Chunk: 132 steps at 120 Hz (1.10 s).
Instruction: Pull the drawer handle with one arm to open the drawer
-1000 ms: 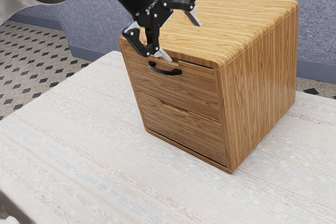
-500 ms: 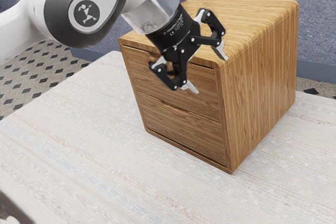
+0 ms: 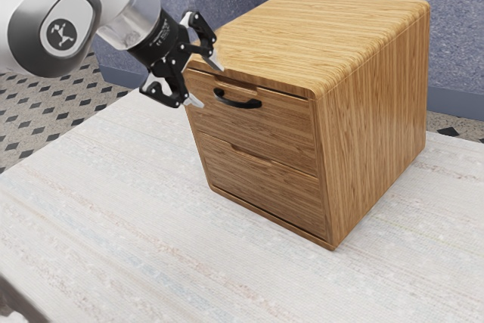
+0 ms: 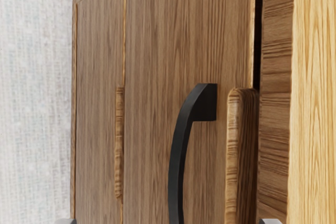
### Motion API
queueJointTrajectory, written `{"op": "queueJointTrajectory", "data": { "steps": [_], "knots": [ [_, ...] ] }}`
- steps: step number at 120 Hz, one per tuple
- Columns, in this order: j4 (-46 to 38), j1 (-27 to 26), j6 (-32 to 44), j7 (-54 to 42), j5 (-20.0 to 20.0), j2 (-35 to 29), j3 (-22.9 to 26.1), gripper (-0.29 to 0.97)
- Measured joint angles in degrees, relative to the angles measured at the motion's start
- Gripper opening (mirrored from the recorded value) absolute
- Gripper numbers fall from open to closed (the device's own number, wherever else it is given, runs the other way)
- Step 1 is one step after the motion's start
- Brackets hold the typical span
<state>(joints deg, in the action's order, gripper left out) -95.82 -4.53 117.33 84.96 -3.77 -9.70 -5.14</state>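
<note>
A wooden two-drawer cabinet (image 3: 363,73) stands on the table. Its top drawer (image 3: 272,126) carries a black curved handle (image 3: 237,100), and the drawer front looks level with the cabinet face. My black gripper (image 3: 205,83) is open at the cabinet's front corner toward the exterior view's left, a short way from the handle and not touching it. In the wrist view the handle (image 4: 184,145) lies straight ahead of my hand, beside a wooden tab (image 4: 241,150) on the top drawer (image 4: 157,51). Nothing is between the fingers.
The lower drawer (image 3: 261,175) has a flat wooden pull (image 4: 119,145). A pale cloth-covered table (image 3: 113,209) spreads out in front of the cabinet. A blue wall and tiled floor (image 3: 45,81) lie behind.
My gripper has swung from in front of the top drawer to the exterior view's left, uncovering the handle. It stays open. The drawer has not moved.
</note>
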Motion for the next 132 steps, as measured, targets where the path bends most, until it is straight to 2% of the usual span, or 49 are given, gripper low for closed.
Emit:
{"op": "queueJointTrajectory", "data": {
  "steps": [37,73,132],
  "knots": [
    [-4.46,0.05,4.15,0.15,0.07,0.01,-0.22,0.38],
    [-5.25,0.05,7.08,-0.01,0.04,0.71,-0.22,0.26],
    [-7.69,-0.04,9.91,-0.18,-0.03,1.61,-0.14,0.22]
  ]
}}
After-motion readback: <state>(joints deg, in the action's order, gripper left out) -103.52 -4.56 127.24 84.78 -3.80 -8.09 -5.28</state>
